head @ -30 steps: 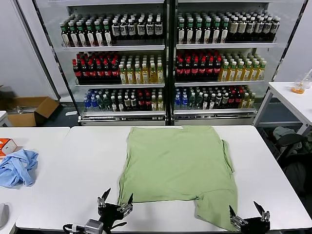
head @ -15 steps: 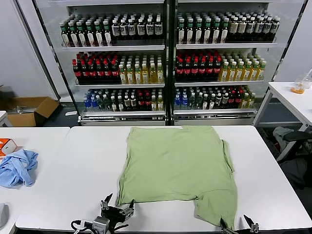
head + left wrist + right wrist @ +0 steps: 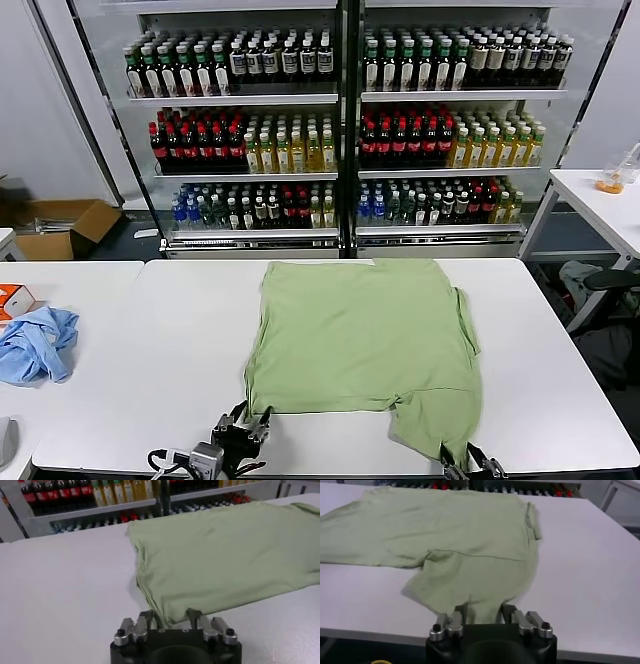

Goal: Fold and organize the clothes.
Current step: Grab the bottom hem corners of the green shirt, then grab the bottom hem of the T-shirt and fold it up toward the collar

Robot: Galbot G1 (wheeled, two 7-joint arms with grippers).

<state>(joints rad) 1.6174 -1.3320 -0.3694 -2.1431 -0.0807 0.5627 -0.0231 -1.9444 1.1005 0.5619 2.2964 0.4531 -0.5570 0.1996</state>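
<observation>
L gripper (image 3: 247, 424) sits at the near table edge, fingers (image 3: 146, 618) closed in on the near-left corner of the green shirt (image 3: 362, 335); cloth bunches between them in the L wrist view. R gripper (image 3: 466, 462) is at the near-right corner, low at the picture's bottom edge, jaws pinched on the shirt's hanging flap; R wrist view shows cloth running into the gap between its fingers (image 3: 459, 613).

Shirt lies flat, plain back side up, across the middle of the white table (image 3: 150, 340), far side edge toward the drinks fridge (image 3: 340, 120). No print visible from here; collar shows at the right edge.

Vs. 1 s ago: both grippers stood wide open, clear of the cloth, just off the two near corners. Now both have narrowed onto the fabric. R gripper has moved in twd the flap, and the flap's bottom edge looks pulled slightly inward. L gripper has come down a little.

Blue cloth (image 3: 37, 342) lies on the far-left table, well apart.
</observation>
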